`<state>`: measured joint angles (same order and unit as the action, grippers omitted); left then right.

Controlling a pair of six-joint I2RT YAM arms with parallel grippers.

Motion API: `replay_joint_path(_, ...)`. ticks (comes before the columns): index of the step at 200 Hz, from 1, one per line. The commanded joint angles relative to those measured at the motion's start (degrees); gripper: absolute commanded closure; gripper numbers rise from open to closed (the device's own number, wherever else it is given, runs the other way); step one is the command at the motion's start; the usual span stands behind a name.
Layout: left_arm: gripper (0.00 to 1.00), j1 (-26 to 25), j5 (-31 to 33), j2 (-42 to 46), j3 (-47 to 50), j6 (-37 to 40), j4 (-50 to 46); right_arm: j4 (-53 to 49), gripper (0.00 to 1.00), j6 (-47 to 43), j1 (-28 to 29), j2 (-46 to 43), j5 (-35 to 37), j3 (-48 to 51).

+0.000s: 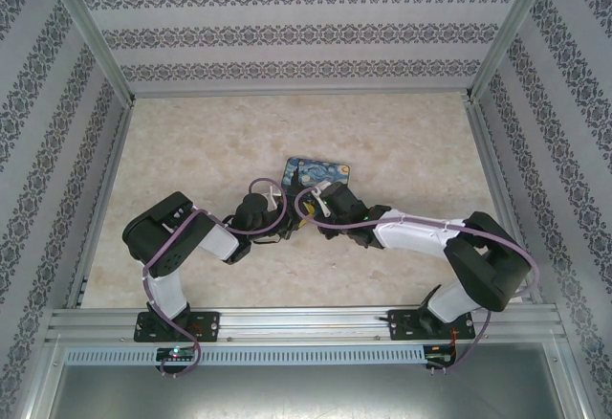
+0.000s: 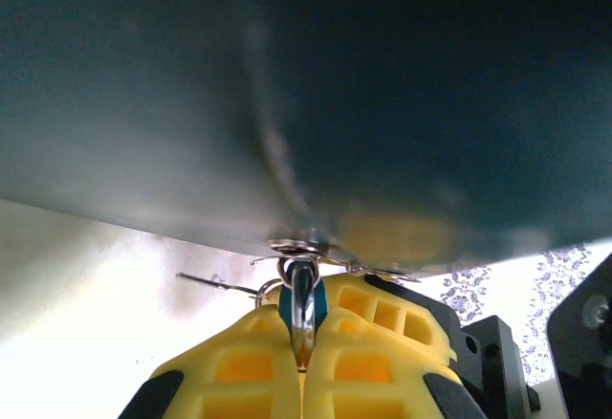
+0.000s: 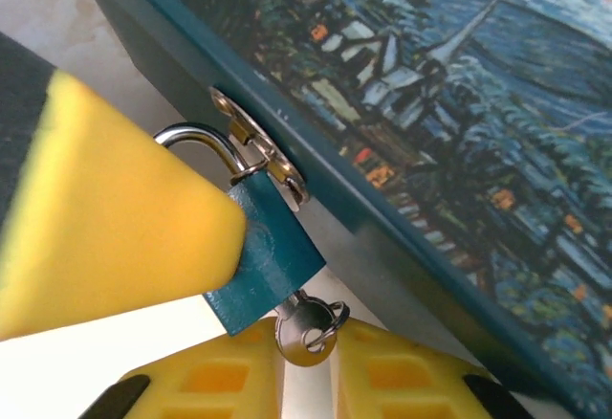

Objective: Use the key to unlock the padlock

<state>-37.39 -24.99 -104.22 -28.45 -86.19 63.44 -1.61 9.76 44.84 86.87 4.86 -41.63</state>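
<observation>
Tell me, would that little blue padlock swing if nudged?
Unlikely to swing: the padlock is held by the left hand, its thin shackle at the hasp on the box. Its body looks hard and smooth, so probably stiff and slippery. Tiny beside the box, it is probably light.

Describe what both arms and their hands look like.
Both the left arm and right arm have bulky black joints, white link shells and a purple cable looping along them. The left hand and right hand have yellow fingers with square hollow cells and black patches.
</observation>
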Motion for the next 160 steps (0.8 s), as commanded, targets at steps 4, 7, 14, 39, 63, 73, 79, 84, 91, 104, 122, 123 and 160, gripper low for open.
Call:
replay_joint_path(4, 1.0, 0.03, -2.15, 0.17, -1.14, -0.38, 2.3, 1.32, 0.91, 0.0, -0.43, 0.73, -0.88, -2.61)
replay_joint_path(7, 1.0, 0.03, -2.16, 0.16, -1.15, -0.39, 2.39, 1.41, 0.93, 0.15, -0.58, 0.63, -1.45, -2.66)
replay_joint_path(14, 1.0, 0.03, -2.25, 0.08, -1.03, -0.38, 2.35, 1.59, 0.98, 0.54, -0.89, 0.43, -2.88, -2.91)
replay_joint_path(39, 1.0, 0.02, -2.25, -0.3, -0.77, -0.35, 2.48, 2.87, 1.0, 3.27, -4.05, -0.75, -13.69, -3.03)
replay_joint_path(63, 1.0, -0.02, -1.8, -0.91, -0.37, -0.25, 2.81, 4.96, 1.0, 6.76, -7.23, -2.12, -23.33, -1.65)
replay_joint_path(73, 1.0, -0.06, -1.59, -1.35, -0.15, -0.37, 3.24, 5.8, 1.0, 8.12, -8.49, -2.79, -26.24, -0.81)
replay_joint_path(79, 1.0, 0.03, -1.46, -1.57, -0.02, -0.6, 3.5, 6.11, 0.92, 8.76, -9.13, -3.25, -27.64, -0.21)
replay_joint_path(84, 1.0, 0.01, -1.37, -1.68, 0.01, -0.61, 3.66, 6.17, 0.81, 9.16, -9.53, -3.72, -27.93, 0.31)
replay_joint_path(91, 1.0, 0.02, -1.37, -1.97, 0.0, -0.58, 3.72, 6.11, 0.74, 9.59, -9.91, -4.43, -27.83, 1.09)
replay_joint_path(104, 1.0, 0.03, -1.15, -2.29, -0.01, -0.62, 3.71, 6.01, 0.67, 10.2, -10.68, -5.96, -27.7, 2.69)
replay_joint_path(122, 1.0, 0.02, -1.05, -2.48, 0.01, -0.03, 3.58, 7.14, 0.58, 12.16, -11.25, -7.95, -27.65, 5.1)
replay_joint_path(123, 1.0, 0.03, -1.04, -2.48, -0.01, -0.03, 3.56, 7.19, 0.58, 12.32, -11.26, -8.04, -27.59, 5.21)
replay_joint_path(160, 1.0, 0.01, -1.18, -2.73, -0.02, -0.28, 3.84, 7.07, 0.52, 13.25, -10.83, -11.06, -23.9, 7.85)
